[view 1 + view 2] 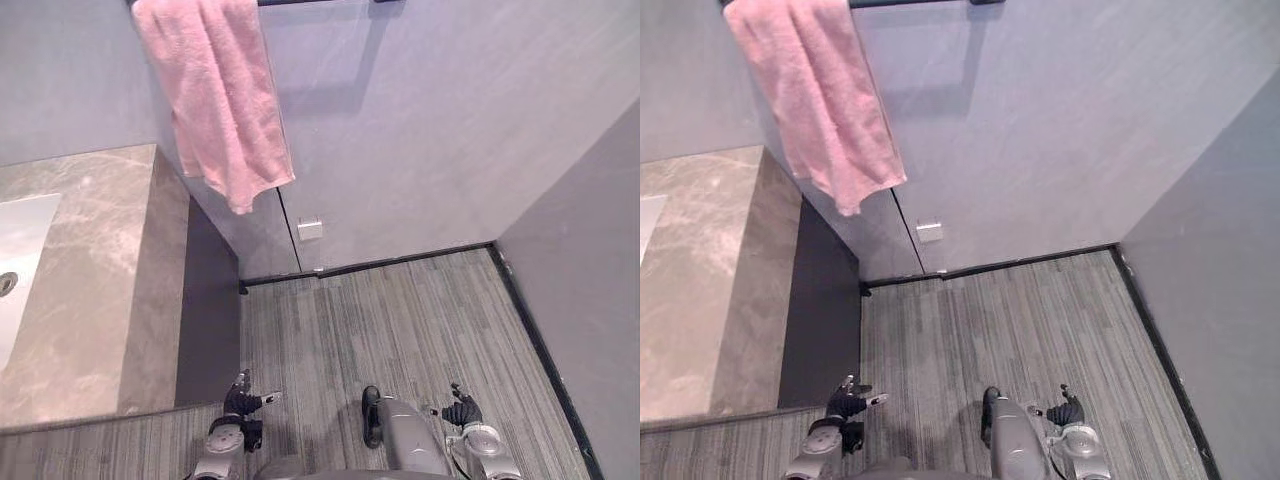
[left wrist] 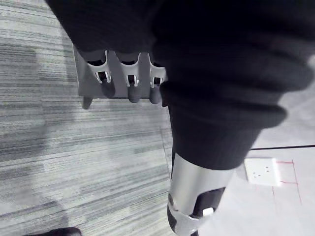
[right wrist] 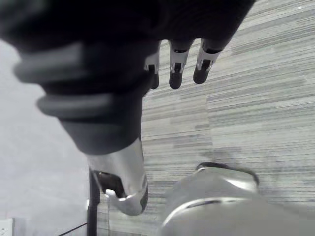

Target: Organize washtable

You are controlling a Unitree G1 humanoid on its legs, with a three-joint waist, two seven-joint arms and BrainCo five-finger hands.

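Low and closest, the left hand point(image 1: 243, 402) and the right hand point(image 1: 462, 411) hang over the striped carpet floor point(image 1: 400, 310). In both wrist views the fingers are loose and nearly straight, with nothing in them.

Ahead of the left hand and out to its left stands the washtable point(image 1: 90, 280), with a marble top, a dark side panel facing the hands, and a white sink basin point(image 1: 20, 250) on its far-left side. It is well apart from both hands, farther from the right one.

Beyond that, past the washtable's far corner, a pink towel point(image 1: 220, 100) is draped over a dark bar point(image 1: 320, 2) high on the grey wall. A small white outlet point(image 1: 310, 229) sits lower, ahead of the gap between the hands.

The main risk, as I judge it, is reaching from this offset stance. A left arm raised toward the top could strike the counter's edge. A sweep near the corner could snag the towel and drag it off the bar.
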